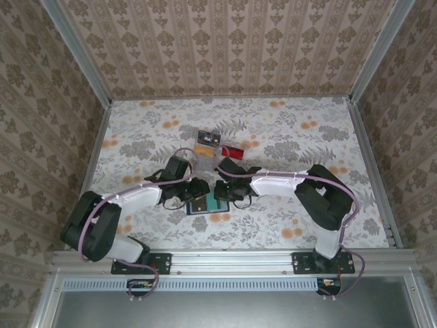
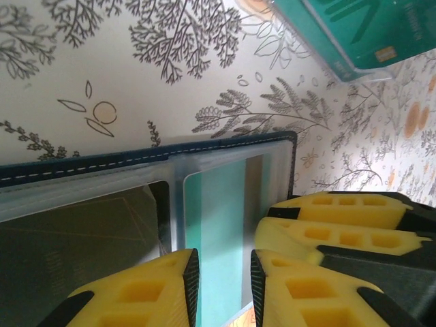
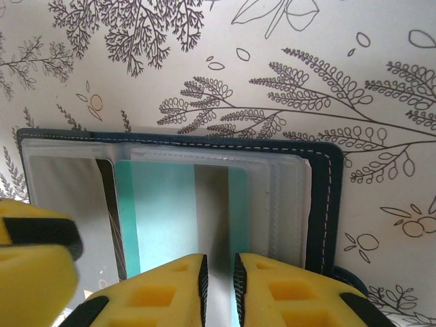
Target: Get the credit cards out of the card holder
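Left wrist: one open card holder [image 2: 102, 163] lay flat, its long axis across the frame. One teal card [image 2: 218, 218] sat sleeved inside, and a second teal card [image 2: 354, 34] lay just beyond the holder. The left gripper [image 2: 223, 259] had its jaws narrowly apart over the sleeve; I could not tell whether they held it.

Right wrist: the right gripper [image 3: 221, 262] had its jaws almost together over the sleeved teal card; any hold was likewise unclear.

Top: a dark card [image 1: 207, 137], a striped card [image 1: 203, 149] and a red card [image 1: 233, 151] lay beyond the holder.

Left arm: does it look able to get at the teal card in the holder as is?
Likely yes. The left hand sits at the teal card in the open card holder, a finger either side of it. The right hand crowds in close beside and reaches over part of the card.
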### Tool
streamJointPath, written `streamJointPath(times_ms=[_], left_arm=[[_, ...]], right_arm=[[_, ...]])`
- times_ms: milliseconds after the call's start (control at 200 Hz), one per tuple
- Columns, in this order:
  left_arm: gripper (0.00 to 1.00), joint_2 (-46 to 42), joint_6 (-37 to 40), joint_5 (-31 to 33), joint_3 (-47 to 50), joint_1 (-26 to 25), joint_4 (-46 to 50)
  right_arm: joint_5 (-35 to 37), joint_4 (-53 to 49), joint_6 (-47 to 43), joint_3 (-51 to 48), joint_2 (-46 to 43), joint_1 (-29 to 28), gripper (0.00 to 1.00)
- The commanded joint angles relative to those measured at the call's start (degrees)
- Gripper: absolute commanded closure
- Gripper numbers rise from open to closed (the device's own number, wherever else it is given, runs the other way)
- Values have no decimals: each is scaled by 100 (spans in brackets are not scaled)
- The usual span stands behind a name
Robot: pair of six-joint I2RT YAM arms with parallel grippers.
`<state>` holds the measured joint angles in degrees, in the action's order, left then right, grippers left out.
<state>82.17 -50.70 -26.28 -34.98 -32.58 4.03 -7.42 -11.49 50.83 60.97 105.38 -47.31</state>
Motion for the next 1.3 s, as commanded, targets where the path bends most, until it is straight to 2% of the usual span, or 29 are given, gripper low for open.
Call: streamJointPath(times_ms=[0, 155, 285, 450, 590, 960, 1295], left_arm=[[71, 145, 165, -302, 105, 55, -117], [69, 138, 324, -114, 18, 85, 194], [69, 97, 332, -73, 78, 105, 53], [68, 369, 283, -164, 98, 103, -67], [67, 474, 50, -417, 369, 103, -639], [70, 303, 288, -834, 305, 229, -725], [72, 199, -70, -1643, 735, 397, -2050]], right_arm=[[37, -263, 107, -302, 223, 73, 76], [-58, -266, 102, -355, 198, 136, 77], [-112, -291, 36, -402, 191, 183, 77], [-509, -16, 32, -484, 221, 228, 77], [-678, 246, 156, -616, 104, 265, 76], [-681, 415, 225, -692, 67, 296, 76], [-596, 292, 191, -628, 151, 292, 76]])
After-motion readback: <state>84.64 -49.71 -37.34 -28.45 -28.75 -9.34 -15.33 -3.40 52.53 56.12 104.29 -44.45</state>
